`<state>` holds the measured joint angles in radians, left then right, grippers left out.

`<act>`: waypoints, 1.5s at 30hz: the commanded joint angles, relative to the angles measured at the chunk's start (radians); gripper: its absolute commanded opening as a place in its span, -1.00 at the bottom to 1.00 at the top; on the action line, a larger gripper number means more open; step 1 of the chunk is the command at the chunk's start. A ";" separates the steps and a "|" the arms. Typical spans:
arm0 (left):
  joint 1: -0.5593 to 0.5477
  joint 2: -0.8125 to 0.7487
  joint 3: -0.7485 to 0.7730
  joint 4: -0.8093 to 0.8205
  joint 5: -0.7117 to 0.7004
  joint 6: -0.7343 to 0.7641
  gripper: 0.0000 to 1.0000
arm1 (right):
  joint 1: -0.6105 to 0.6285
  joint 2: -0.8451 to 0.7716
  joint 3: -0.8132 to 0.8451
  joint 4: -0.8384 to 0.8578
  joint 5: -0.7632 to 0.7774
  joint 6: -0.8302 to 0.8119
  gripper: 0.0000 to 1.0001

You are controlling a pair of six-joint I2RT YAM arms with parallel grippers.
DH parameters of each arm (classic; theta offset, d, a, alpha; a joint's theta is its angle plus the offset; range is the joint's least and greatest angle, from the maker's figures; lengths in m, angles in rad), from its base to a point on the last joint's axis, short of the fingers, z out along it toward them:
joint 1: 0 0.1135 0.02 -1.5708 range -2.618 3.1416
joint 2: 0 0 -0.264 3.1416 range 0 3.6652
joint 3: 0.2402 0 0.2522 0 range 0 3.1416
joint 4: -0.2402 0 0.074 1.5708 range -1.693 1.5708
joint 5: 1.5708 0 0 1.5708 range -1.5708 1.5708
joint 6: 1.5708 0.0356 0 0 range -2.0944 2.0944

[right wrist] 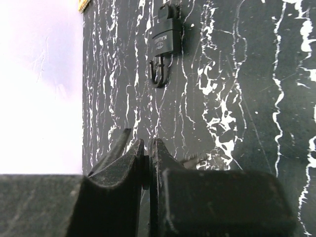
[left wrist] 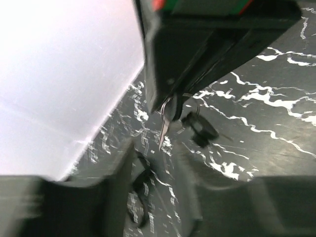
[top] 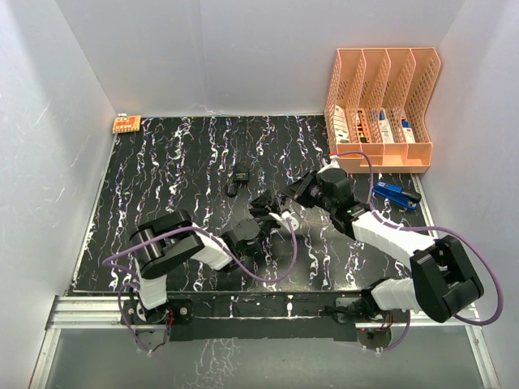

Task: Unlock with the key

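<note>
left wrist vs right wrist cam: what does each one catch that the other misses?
Left wrist only: the right end effector seen from outside, with the keys dangling from its closed tips, one with a silver blade and one black-headed.

Right wrist only: the padlock in sharp view, lying on the table, plus an orange item at the far corner. A blurred dark shape low in the left wrist view may be the padlock; cannot tell.

Both: the black marbled table and the white wall.
</note>
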<state>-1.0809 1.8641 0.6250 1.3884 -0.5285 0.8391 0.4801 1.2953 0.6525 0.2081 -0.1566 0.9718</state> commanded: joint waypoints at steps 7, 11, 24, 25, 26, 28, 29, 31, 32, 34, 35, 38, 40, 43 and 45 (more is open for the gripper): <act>-0.004 -0.203 -0.078 -0.058 0.004 -0.176 0.53 | -0.075 -0.071 -0.052 0.069 0.000 -0.015 -1.00; 0.011 -0.305 -0.102 -0.152 0.012 -0.254 0.55 | -0.101 -0.082 -0.066 0.077 -0.023 -0.061 -1.00; 0.112 -0.639 -0.074 -0.840 0.190 -0.707 0.71 | -0.121 -0.081 -0.076 0.116 -0.152 -0.391 -1.00; 0.127 -0.647 -0.070 -0.884 0.219 -0.755 0.71 | -0.121 -0.077 -0.075 0.119 -0.172 -0.407 -1.00; 0.142 -0.654 -0.068 -0.918 0.247 -0.777 0.71 | -0.122 -0.070 -0.072 0.118 -0.190 -0.419 -1.00; 0.175 -0.655 -0.063 -0.985 0.297 -0.866 0.71 | -0.122 -0.065 -0.072 0.121 -0.224 -0.439 -1.00; 0.192 -0.650 -0.061 -1.012 0.318 -0.902 0.71 | -0.122 -0.062 -0.071 0.122 -0.237 -0.443 -1.00; 0.218 -0.632 -0.059 -1.052 0.350 -0.956 0.71 | -0.121 -0.057 -0.069 0.123 -0.261 -0.448 -1.00; 0.225 -0.619 -0.056 -1.072 0.351 -0.975 0.72 | -0.121 -0.055 -0.066 0.123 -0.281 -0.450 -1.00; 0.241 -0.590 -0.048 -1.113 0.361 -1.005 0.73 | -0.122 -0.054 -0.063 0.122 -0.311 -0.454 -1.00; 0.249 -0.574 -0.040 -1.137 0.376 -1.016 0.73 | -0.121 -0.054 -0.063 0.122 -0.319 -0.458 -1.00; 0.262 -0.535 -0.017 -1.199 0.416 -1.033 0.73 | -0.122 -0.057 -0.064 0.115 -0.334 -0.469 -1.00; 0.270 -0.523 -0.016 -1.222 0.427 -1.046 0.74 | -0.122 -0.058 -0.064 0.107 -0.339 -0.477 -1.00; 0.280 -0.526 -0.031 -1.243 0.446 -1.066 0.74 | -0.121 -0.059 -0.062 0.095 -0.347 -0.491 -1.00; 0.284 -0.534 -0.041 -1.249 0.464 -1.069 0.74 | -0.121 -0.061 -0.062 0.091 -0.352 -0.497 -1.00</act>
<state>-0.8093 1.3537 0.5701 0.1947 -0.1204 -0.1894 0.3637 1.2442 0.5739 0.2638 -0.4774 0.5114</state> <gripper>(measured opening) 0.866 0.065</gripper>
